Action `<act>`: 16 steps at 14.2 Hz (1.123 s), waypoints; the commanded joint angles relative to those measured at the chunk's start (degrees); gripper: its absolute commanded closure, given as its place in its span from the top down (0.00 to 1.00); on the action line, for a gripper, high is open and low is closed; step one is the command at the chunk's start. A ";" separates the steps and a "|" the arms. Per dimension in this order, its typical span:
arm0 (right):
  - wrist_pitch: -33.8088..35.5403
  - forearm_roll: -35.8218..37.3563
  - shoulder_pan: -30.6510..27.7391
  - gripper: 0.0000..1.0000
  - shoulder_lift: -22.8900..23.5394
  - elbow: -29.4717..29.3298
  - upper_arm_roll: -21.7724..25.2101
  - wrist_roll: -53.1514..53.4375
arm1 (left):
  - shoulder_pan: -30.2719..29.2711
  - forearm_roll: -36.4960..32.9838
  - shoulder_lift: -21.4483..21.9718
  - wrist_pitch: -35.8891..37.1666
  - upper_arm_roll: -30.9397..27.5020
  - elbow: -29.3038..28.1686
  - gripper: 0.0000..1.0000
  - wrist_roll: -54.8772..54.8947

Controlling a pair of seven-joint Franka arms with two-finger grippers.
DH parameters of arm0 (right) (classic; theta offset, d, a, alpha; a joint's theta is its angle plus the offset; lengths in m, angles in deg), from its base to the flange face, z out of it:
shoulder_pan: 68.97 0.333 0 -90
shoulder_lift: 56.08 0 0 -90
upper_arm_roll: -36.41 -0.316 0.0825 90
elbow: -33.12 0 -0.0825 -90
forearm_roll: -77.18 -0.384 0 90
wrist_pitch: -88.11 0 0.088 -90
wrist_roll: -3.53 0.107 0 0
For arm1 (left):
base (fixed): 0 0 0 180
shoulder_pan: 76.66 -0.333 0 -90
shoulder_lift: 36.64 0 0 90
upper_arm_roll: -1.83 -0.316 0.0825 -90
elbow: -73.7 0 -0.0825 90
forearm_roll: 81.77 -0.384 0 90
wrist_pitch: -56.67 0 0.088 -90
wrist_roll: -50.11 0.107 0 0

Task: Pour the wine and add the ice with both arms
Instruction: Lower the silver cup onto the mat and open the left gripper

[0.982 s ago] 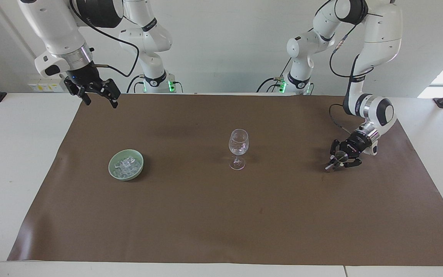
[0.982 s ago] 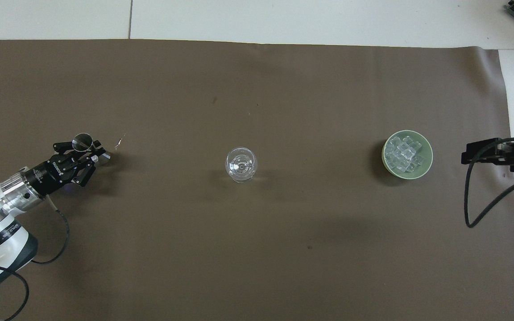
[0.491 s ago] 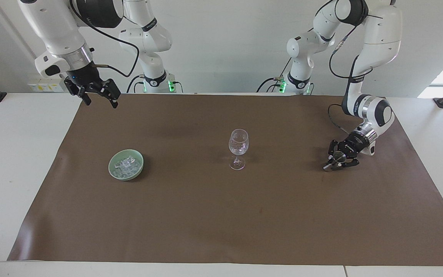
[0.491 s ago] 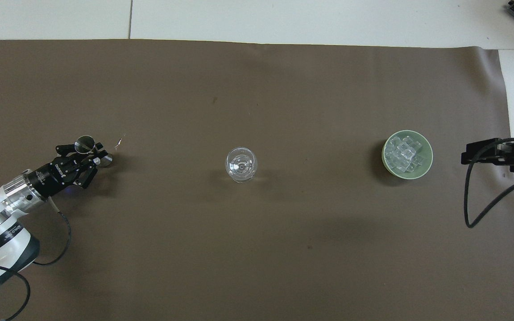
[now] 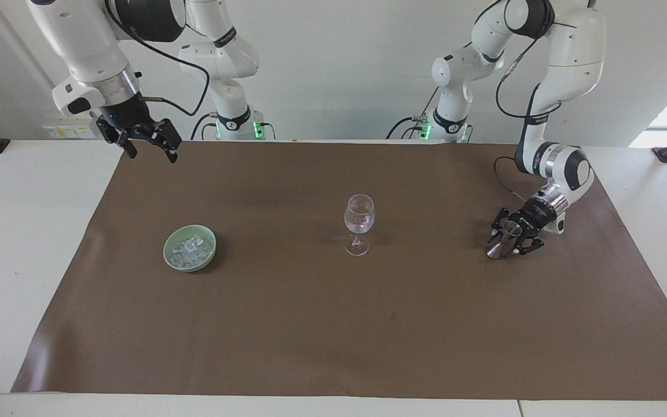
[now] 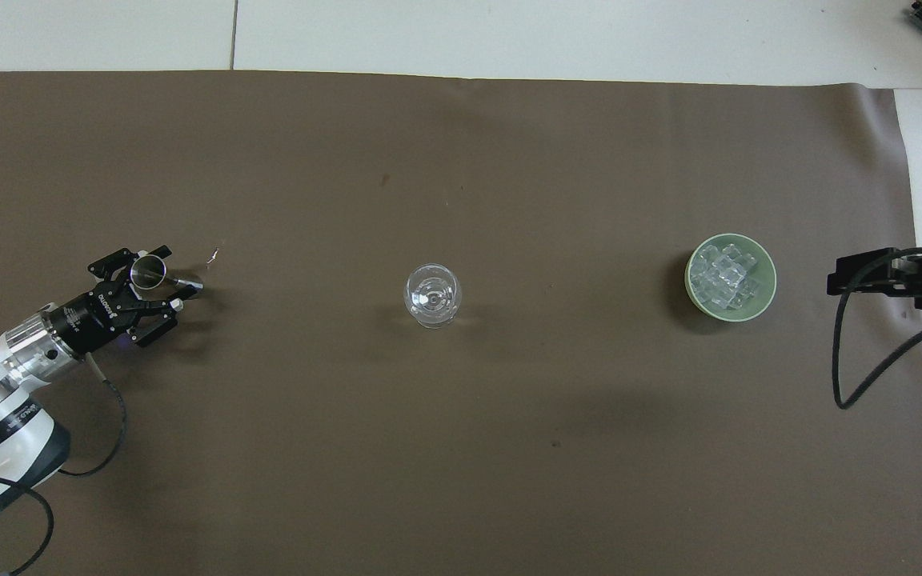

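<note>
A clear stemmed wine glass (image 5: pixel 359 223) (image 6: pixel 431 295) stands mid-mat; no wine shows in either view. The ice (image 5: pixel 191 248) (image 6: pixel 721 276) lies heaped in a pale green bowl (image 5: pixel 167 250) (image 6: pixel 769 280) toward the right arm's end. Toward the left arm's end a small steel measuring cup (image 5: pixel 500 240) (image 6: pixel 149 270) rests its lower end on the mat. My left gripper (image 5: pixel 510 237) (image 6: pixel 158 284) is low, open, its fingers spread on either side of the cup. The right gripper (image 5: pixel 152 152) (image 6: pixel 839 282) waits open, high over the middle of the mat's edge at its end.
A brown mat (image 5: pixel 333 324) covers most of the white table (image 5: pixel 26 243). The right arm's black cable (image 6: pixel 853 376) hangs over the mat's edge beside the bowl.
My left gripper was shut on the measuring cup and has opened, barely shifting. The cup now sits on the mat between the spread fingers. The right arm has not moved.
</note>
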 commanded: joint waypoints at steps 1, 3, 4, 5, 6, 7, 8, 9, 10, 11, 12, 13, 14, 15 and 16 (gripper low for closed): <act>-1.39 -0.79 -0.83 1.00 -1.63 2.06 -0.49 -1.18 | -1.00 -0.43 0.53 1.84 0.11 -0.19 1.00 -0.29; -1.39 -0.79 -0.83 1.00 -1.81 2.14 -0.49 -1.10 | -1.00 -3.33 1.23 1.66 0.11 0.51 1.00 -0.64; -1.39 -0.79 -0.83 1.00 -1.90 2.14 -0.49 -1.10 | -0.65 -3.60 1.84 1.49 0.11 0.26 1.00 -0.73; -1.48 -0.79 -0.83 1.00 -1.90 2.23 -0.49 -1.10 | -0.82 -4.65 2.11 1.49 0.02 -0.01 1.00 -0.73; -1.82 -0.79 -0.83 1.00 -1.90 2.23 -0.49 -1.10 | -1.00 -7.09 2.29 1.49 0.02 0.08 1.00 -0.81; -2.00 -0.79 -0.83 1.00 -1.90 2.23 -0.49 -1.10 | -1.00 -10.51 3.07 1.14 -0.24 0.16 1.00 -0.82; -2.00 -0.79 -0.83 1.00 -1.90 2.41 -0.49 -1.10 | -1.00 -13.94 3.78 0.79 -0.33 0.34 1.00 -0.82; -2.00 -0.79 -0.83 1.00 -1.90 2.41 -0.49 -1.10 | -1.00 -15.54 4.30 0.87 -0.33 0.25 1.00 -0.73; -2.00 -0.79 -0.83 1.00 -1.90 2.41 -0.49 -1.10 | -1.08 -15.90 4.48 0.96 -0.42 0.25 1.00 -0.81; -2.00 -0.79 -0.83 1.00 -1.90 2.41 -0.49 -1.10 | -1.08 -17.04 4.75 1.05 -0.94 0.17 1.00 -0.82; -2.00 -0.79 -0.83 1.00 -1.90 2.41 -0.49 -1.10 | -1.08 -19.75 4.84 0.87 -1.12 0.43 1.00 -0.64; -2.09 -0.79 -0.83 1.00 -1.90 2.50 -0.49 -1.10 | -1.08 -22.38 5.19 0.79 -1.21 0.78 1.00 -0.38; -2.61 -0.79 -0.83 1.00 -1.98 2.93 -0.49 -1.01 | -1.08 -24.15 5.19 0.78 -1.64 1.22 1.00 -0.20; -3.75 -0.79 -0.74 1.00 -1.98 3.46 -0.49 -1.18 | -1.00 -25.65 5.19 0.78 -2.08 1.57 1.00 -0.11; -4.54 -0.79 -0.74 1.00 -2.25 4.59 -0.49 -1.18 | -1.00 -27.32 5.19 0.78 -2.26 2.18 1.00 -0.03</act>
